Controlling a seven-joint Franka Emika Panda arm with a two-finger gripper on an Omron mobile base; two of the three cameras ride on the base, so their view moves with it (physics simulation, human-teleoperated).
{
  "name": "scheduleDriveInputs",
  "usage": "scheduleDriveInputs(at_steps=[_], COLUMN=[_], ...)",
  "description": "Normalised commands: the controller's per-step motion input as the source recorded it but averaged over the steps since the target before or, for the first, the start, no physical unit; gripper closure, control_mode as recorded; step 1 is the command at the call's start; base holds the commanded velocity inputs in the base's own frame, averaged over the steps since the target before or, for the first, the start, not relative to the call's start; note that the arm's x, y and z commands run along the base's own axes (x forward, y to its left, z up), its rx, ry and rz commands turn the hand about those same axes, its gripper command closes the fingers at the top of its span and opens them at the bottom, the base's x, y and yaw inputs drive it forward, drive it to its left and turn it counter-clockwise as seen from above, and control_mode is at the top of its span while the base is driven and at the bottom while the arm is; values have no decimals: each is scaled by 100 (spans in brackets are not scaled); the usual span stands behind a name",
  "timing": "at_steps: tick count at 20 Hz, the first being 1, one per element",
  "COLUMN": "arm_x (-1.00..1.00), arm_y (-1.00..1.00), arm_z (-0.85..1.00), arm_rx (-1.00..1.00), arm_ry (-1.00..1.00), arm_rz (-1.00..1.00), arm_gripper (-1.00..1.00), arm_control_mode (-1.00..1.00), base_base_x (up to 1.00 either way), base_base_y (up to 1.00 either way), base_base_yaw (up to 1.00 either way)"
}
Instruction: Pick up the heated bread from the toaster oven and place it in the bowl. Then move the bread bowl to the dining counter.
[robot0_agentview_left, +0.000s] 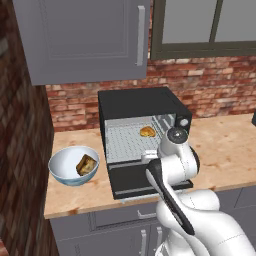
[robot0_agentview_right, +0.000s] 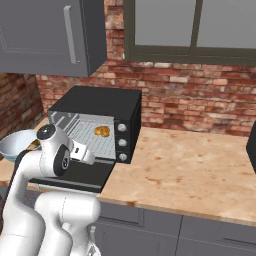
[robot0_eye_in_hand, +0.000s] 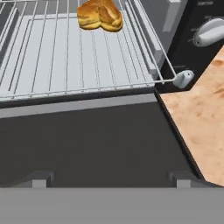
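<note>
Bread sits on the wire rack inside the toaster oven, toward the right rear, door dropped flat. From the left base view, my arm's wrist hangs over the open door, and I cannot make out the fingers from here. Left of the oven on the desk stands the bowl, with a darker brown chunk already lying in it. Grey wall cabinet above, brick behind.

Right base view: oven from the other side, three knobs down its front face. The bread shows golden on the rack. The bowl peeks out at the left edge, partly behind my arm. The hand points in toward the oven mouth.

Hand view: end effector is spread wide with nothing between the tips, low over the dark door. The bread is far up the rack, well apart from the fingertips.

Risks, as I judge them: going in too low could catch the rack's front wire or the door lip and drag the rack. The bread is near the right wall, so one finger may strike the oven side. It is rounded, so an off-centre pinch may squirt it backward. The chunk in the bowl leaves less room for the drop.

No brand, label or legible writing anywhere.
</note>
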Motion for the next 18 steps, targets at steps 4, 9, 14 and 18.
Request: scheduleDriveInputs(at_steps=[4, 9, 14, 18], arm_x=[-5, 0, -1, 0], arm_y=[0, 0, -1, 0], arm_z=[46, 55, 22, 0], arm_rx=[3, 0, 0, 0], arm_ry=[-21, -17, -3, 0], arm_rz=[-2, 0, 2, 0], arm_gripper=[-100, -100, -100, -100], arm_control_mode=[-100, -100, -100, -100], base_base_x=[0, 0, 0, 0], base_base_y=[0, 0, 0, 0], base_base_yaw=[0, 0, 0, 0])
